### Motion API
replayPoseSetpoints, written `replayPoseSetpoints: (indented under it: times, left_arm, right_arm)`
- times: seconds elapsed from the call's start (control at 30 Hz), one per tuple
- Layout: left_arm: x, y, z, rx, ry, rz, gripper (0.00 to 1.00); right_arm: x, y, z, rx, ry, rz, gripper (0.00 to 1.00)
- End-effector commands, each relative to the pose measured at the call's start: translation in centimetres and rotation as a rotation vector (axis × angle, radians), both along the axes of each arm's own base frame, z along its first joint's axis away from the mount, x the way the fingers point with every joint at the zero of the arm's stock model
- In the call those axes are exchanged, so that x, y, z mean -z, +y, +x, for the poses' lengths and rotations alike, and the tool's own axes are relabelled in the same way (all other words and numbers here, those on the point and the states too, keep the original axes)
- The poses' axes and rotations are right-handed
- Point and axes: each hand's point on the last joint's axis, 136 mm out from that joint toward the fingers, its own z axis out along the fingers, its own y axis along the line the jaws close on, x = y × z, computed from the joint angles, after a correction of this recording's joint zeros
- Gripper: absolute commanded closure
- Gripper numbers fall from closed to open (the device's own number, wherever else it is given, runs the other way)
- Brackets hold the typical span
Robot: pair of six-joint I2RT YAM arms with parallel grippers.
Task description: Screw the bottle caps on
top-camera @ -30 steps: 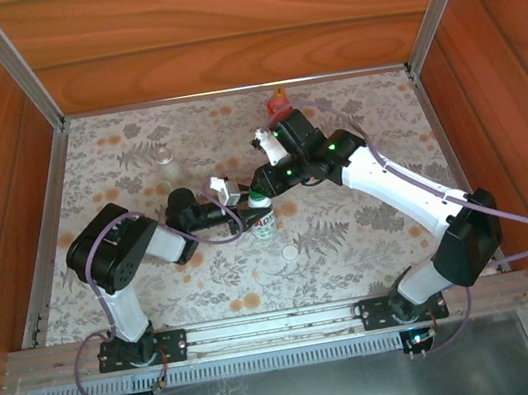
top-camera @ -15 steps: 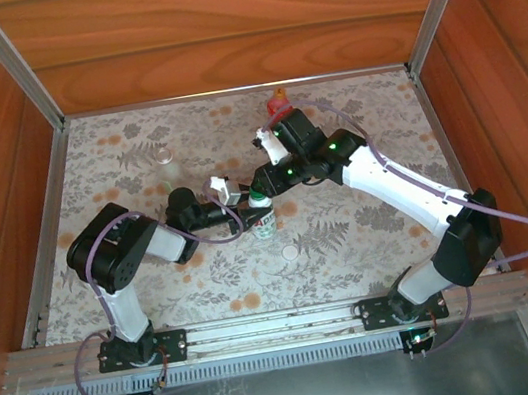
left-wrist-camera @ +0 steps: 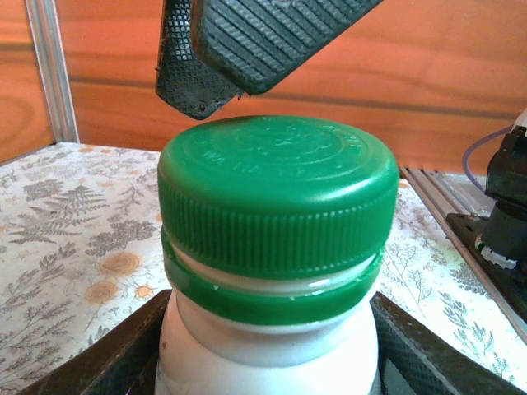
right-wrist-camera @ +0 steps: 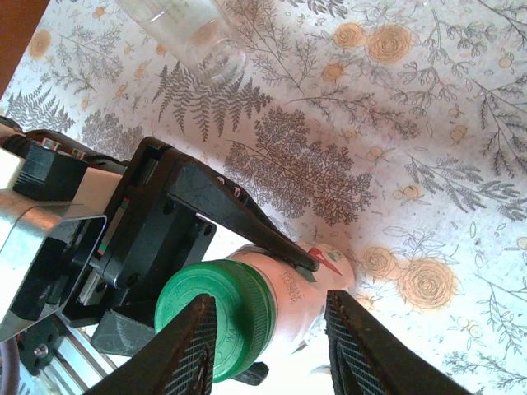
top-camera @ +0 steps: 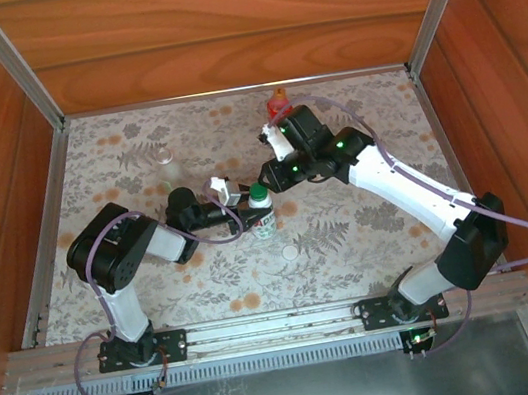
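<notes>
The right arm (top-camera: 394, 186) has drawn up and back from the white bottle (top-camera: 265, 220). A second ago its gripper (right-wrist-camera: 270, 300) sat down over the bottle's top; now it hangs just above, empty, fingers a moderate gap apart. Its ribbed pads (left-wrist-camera: 263, 41) are clear of the green cap (left-wrist-camera: 276, 197), which is now bare from overhead. The left gripper (left-wrist-camera: 268, 366) has not moved and still clamps the bottle from both sides. The bottle stands upright near the middle of the flowered tablecloth (top-camera: 351, 234) and carries a label with red print. The cap sits on its neck, with a ribbed side and raised lettering on top. A thin pale gap shows between it and the green ring beneath. A red bottle (top-camera: 277, 109) stands well behind the white one, a clear bottle (top-camera: 164, 156) far to its left, and a white cap (top-camera: 290, 252) lies just in front.
</notes>
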Motion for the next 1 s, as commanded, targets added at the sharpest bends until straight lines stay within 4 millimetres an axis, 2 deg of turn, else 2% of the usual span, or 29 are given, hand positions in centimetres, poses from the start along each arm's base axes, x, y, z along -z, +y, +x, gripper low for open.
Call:
replayPoseSetpoints:
  times: [0.0,0.17,0.5,0.6,0.83,0.97]
  left_arm:
    - [0.6,-0.1,-0.1,0.021,0.027,0.009,0.43]
    - [0.6,-0.1,-0.1,0.021,0.025,0.008,0.43]
    - [0.7,-0.1,0.0,0.019,0.028,0.01,0.43]
    - [0.6,-0.1,0.1,0.016,0.03,0.009,0.43]
    - [0.6,-0.1,0.2,0.008,0.031,0.008,0.43]
    - [0.7,-0.1,0.3,0.007,0.031,0.008,0.43]
  right_arm:
    - [0.4,0.0,-0.2,-0.008,0.027,-0.005,0.64]
    - [0.8,0.4,-0.4,-0.026,0.041,0.001,0.72]
    - [2.7,0.3,-0.9,-0.041,0.084,-0.027,0.74]
    - [3.0,0.1,-1.1,-0.048,0.095,-0.036,0.79]
    - [2.6,0.1,-3.6,-0.074,0.165,0.038,0.82]
    - [1.9,0.4,-5.0,-0.09,0.209,0.112,0.88]
